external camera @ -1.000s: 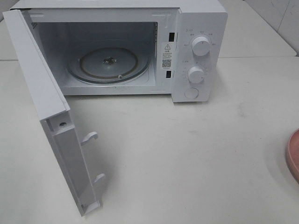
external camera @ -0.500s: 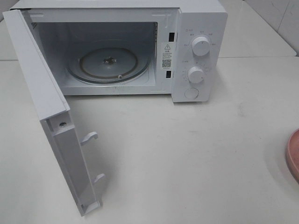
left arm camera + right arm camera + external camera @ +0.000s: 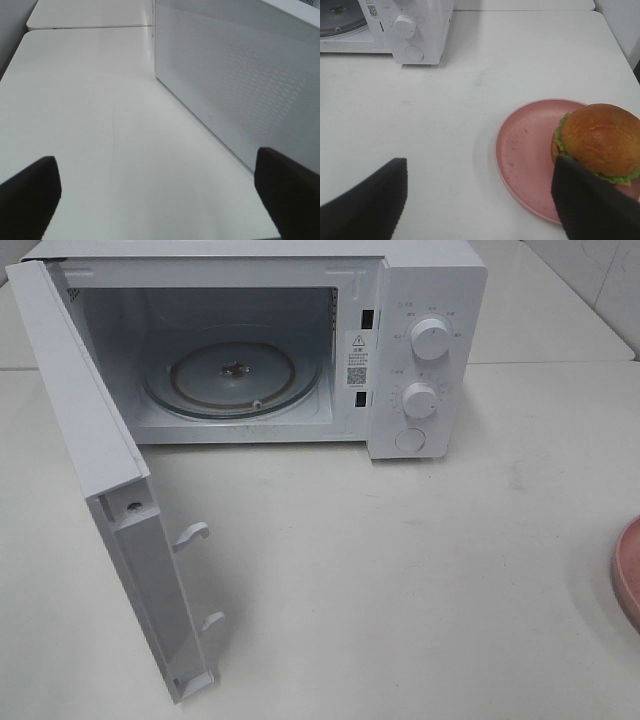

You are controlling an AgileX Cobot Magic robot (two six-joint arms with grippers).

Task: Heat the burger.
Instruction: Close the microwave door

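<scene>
The burger (image 3: 597, 140), with a glossy brown bun and green lettuce, sits on a round pink plate (image 3: 525, 150) in the right wrist view. My right gripper (image 3: 480, 200) is open and empty just short of the plate, with one dark finger (image 3: 590, 205) in front of the burger's near edge. In the high view only the plate's rim (image 3: 628, 585) shows at the right edge; the burger and both grippers are out of that view. My left gripper (image 3: 160, 200) is open and empty over bare table, beside the microwave's open door (image 3: 240, 85).
The white microwave (image 3: 420, 350) stands at the back with its door (image 3: 110, 500) swung open toward the front left. Its glass turntable (image 3: 235, 375) holds nothing. Two knobs and a button are on its right panel, also seen in the right wrist view (image 3: 405, 25).
</scene>
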